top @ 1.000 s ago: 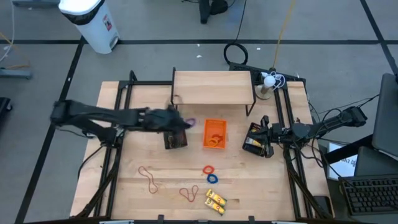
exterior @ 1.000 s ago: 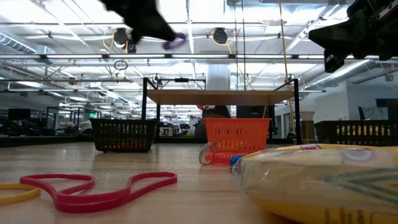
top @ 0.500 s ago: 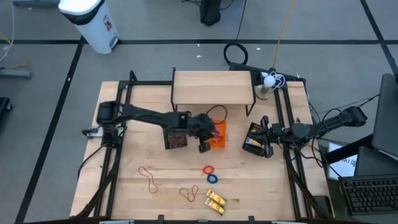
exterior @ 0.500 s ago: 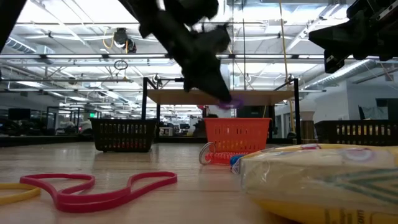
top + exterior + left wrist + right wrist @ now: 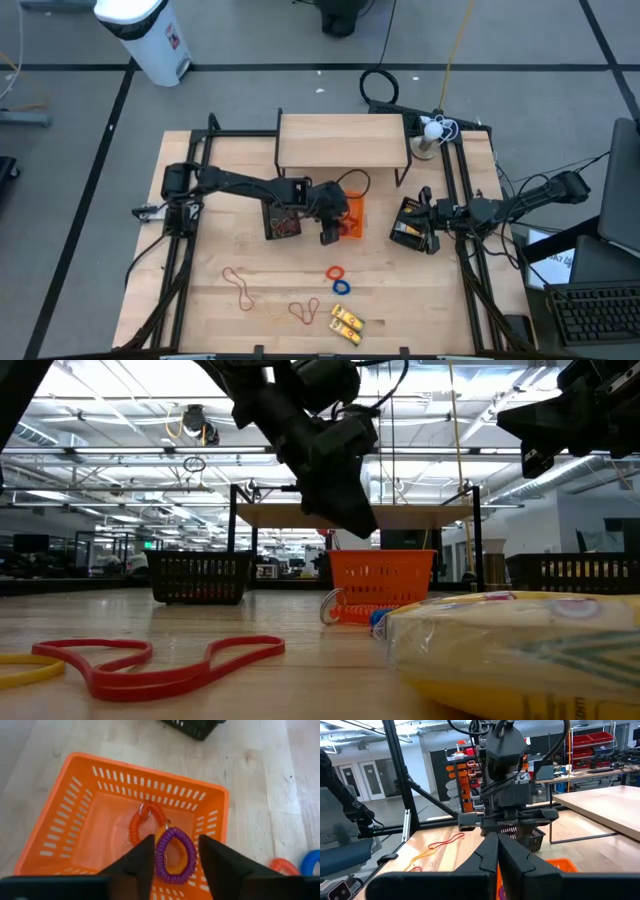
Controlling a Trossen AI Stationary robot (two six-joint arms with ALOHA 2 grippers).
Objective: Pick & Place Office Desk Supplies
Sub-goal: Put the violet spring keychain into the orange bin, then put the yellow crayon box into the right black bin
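Observation:
My left gripper (image 5: pixel 176 841) hangs open over the orange basket (image 5: pixel 150 768), which stands mid-table (image 5: pixel 353 204). A purple coil ring (image 5: pixel 174 870) shows between its two fingers, down in the basket on top of an orange ring (image 5: pixel 135 826). On the near part of the table lie a red ring (image 5: pixel 335 272), a blue ring (image 5: pixel 342 287), red and tan rubber bands (image 5: pixel 238 286) and yellow packets (image 5: pixel 347 322). My right gripper (image 5: pixel 425 222) waits shut at the table's right, next to a black basket (image 5: pixel 406 226).
A second black basket (image 5: pixel 282 222) holding rubber bands stands just left of the orange one. A wooden shelf (image 5: pixel 343 140) on a black frame spans the far middle. In the low view a red band (image 5: pixel 160 665) and a yellow packet (image 5: pixel 520 650) lie close by.
My left gripper has swung toward the table's right, from above the black basket to above the orange basket, and has come down with the purple ring. The ring hung at its fingertips half a second ago; in the low view it no longer shows there.

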